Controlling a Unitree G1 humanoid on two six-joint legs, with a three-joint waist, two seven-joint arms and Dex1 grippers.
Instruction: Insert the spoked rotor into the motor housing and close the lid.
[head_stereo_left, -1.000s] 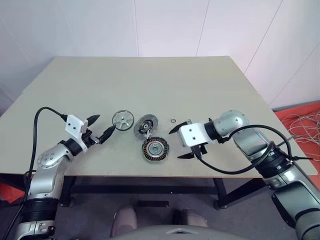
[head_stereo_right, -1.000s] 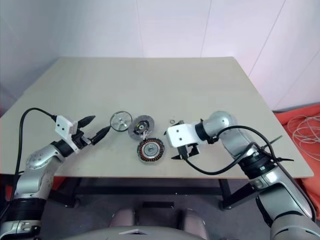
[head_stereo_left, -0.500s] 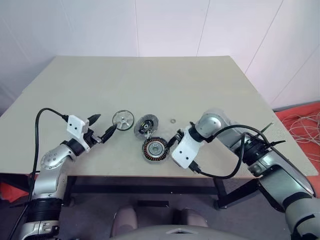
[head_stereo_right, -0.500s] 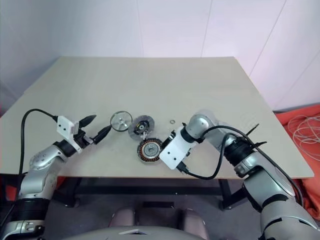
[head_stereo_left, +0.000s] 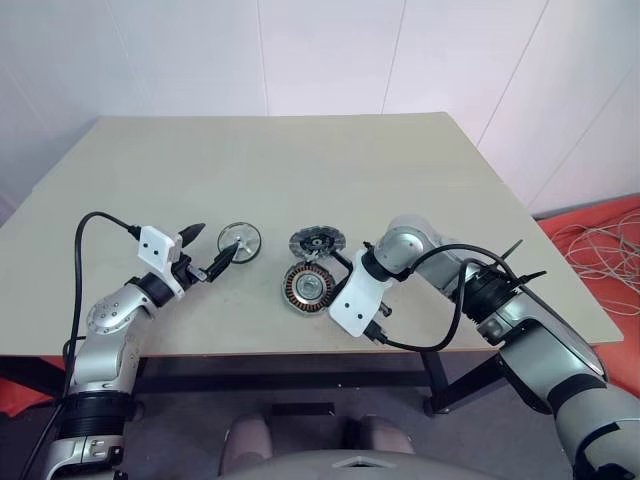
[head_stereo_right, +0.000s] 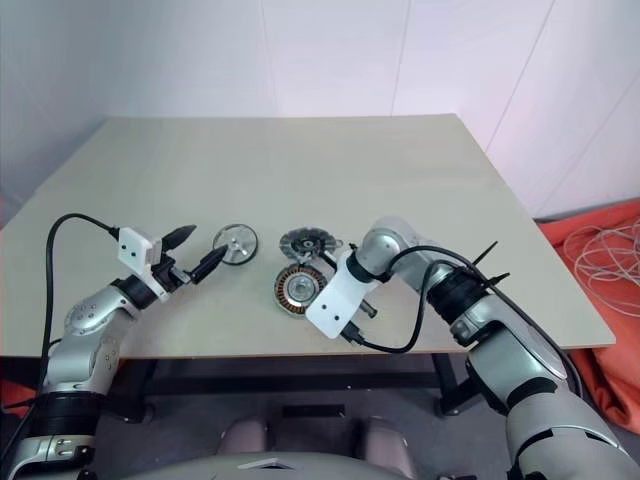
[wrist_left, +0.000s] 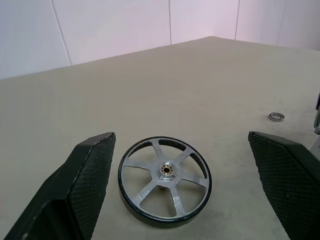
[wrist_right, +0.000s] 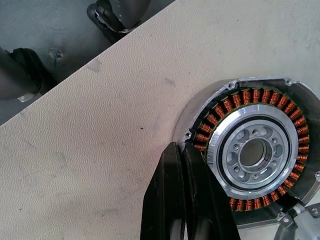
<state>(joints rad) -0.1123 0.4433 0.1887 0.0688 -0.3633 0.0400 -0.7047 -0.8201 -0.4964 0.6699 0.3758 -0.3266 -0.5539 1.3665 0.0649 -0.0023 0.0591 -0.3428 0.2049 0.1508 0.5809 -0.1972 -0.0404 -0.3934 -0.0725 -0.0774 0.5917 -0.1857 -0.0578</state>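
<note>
The spoked rotor (wrist_left: 165, 177) lies flat on the table, a silver wheel with a dark rim. My left gripper (head_stereo_left: 210, 245) is open and level, with a finger on each side of the rotor and not touching it. The motor housing (head_stereo_left: 308, 286), ringed with copper windings, lies near the table's front edge. My right gripper (wrist_right: 182, 147) is shut and angled down, its tips against the housing's outer rim (wrist_right: 192, 117), nothing seen between the fingers. The lid (head_stereo_left: 316, 241) rests just behind the housing, dark segmented ring up.
A tiny loose ring (wrist_left: 276, 116) lies on the table beyond the rotor. The beige table (head_stereo_left: 300, 160) stretches wide behind the parts. Its front edge runs close below the housing and my right wrist. Black cables trail from both wrists.
My right gripper has shut, rolled over and moved left and down to the housing's rim. The lid now lies farther right, showing its dark ring. The left gripper moved only slightly.
</note>
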